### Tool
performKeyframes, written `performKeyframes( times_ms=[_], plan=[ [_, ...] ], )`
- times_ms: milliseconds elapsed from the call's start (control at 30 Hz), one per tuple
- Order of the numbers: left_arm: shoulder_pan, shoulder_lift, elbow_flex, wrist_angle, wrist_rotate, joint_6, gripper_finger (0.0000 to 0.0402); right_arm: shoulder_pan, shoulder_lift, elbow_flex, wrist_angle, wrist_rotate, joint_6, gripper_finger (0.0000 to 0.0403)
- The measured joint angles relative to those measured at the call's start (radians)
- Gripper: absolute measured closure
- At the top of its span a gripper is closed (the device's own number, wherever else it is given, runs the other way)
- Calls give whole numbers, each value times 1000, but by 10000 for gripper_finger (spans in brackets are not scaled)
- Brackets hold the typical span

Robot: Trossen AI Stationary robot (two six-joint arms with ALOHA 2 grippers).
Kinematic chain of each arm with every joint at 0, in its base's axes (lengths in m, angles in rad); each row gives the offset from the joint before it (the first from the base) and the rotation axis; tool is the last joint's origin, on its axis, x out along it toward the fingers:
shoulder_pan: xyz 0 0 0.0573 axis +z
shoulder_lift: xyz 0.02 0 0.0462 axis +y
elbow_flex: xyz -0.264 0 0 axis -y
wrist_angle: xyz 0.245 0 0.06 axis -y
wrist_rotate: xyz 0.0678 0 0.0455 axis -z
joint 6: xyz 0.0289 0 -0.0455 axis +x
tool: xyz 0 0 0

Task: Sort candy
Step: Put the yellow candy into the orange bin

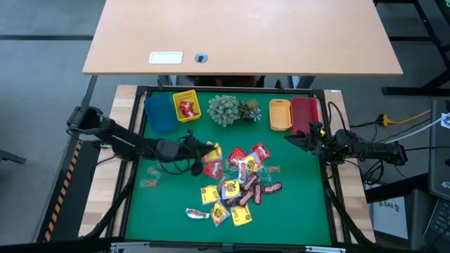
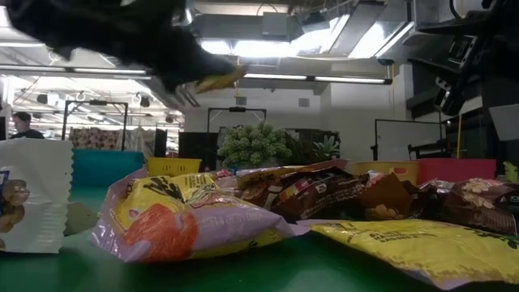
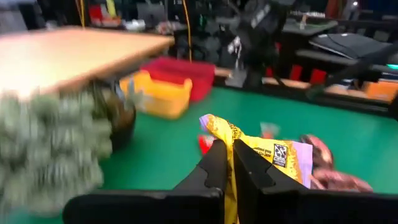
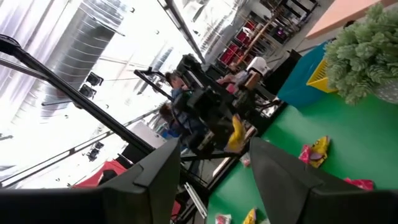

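Left gripper (image 1: 206, 150) jaws clamped on yellow crinkly packet (image 3: 249, 149), held clear of desk, left of candy pile (image 1: 235, 188). Yellow bin (image 1: 186, 105) lies toward far edge — nearer left arm. Right gripper (image 1: 295, 138) by red bin (image 1: 304, 114), jaws apart, empty.

Yellow candy (image 3: 249, 149), red bin (image 1: 304, 112), green mat (image 1: 295, 204)

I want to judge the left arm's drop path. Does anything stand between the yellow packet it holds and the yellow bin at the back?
Nothing visible does. The left gripper, shut on the yellow square packet, is raised above the green mat. The yellow bin lies further back; the grey-green plant cluster stands beside that bin, not on the line.
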Motion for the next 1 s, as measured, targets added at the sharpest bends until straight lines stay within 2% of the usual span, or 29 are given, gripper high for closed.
performKeyframes(
  times_ms=[233,533,700,1000],
  plan=[
    [86,174,266,-13,59,247,401,0,107,2,121,9,27,208],
    [153,378,535,-52,124,287,401,0,364,3,326,9,30,208],
    [156,417,593,-63,124,287,401,0,513,4,469,9,30,208],
    [156,419,601,-67,122,286,401,0,800,163,485,7,13,208]
  ],
)
